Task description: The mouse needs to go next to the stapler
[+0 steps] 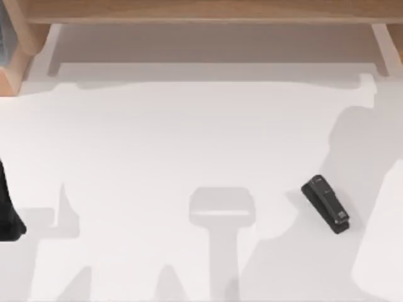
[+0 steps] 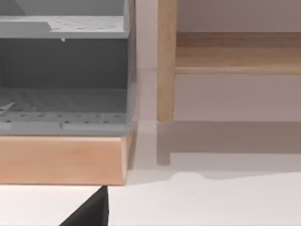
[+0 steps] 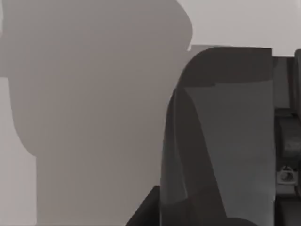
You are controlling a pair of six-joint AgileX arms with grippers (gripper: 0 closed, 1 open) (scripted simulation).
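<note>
White tabletop (image 1: 157, 145) under strong shadows, backed by a pale wooden rail (image 1: 201, 9) along the upper edge of the top view. Lying flat at the lower right of that view, a small black elongated stapler (image 1: 325, 204), set diagonally from upper left to lower right, with a paler detail near its lower-right end. Well apart from it, at the far left edge, the dark bulk of the left arm (image 1: 7, 214).

Seen from the left wrist: a grey perforated two-tier shelf unit (image 2: 61, 70) at the upper left of the frame, seated on a light wooden base (image 2: 61, 160), with an upright wooden post (image 2: 165, 61) just beside it. At the bottom edge, a black wedge (image 2: 91, 212), seemingly part of the left gripper; open or closed, cannot tell.

Seen from the right wrist: a large dark grey curved body (image 3: 225, 141) close up over the shadowed table, too near to identify. Right gripper likewise cannot be told as open or closed.
</note>
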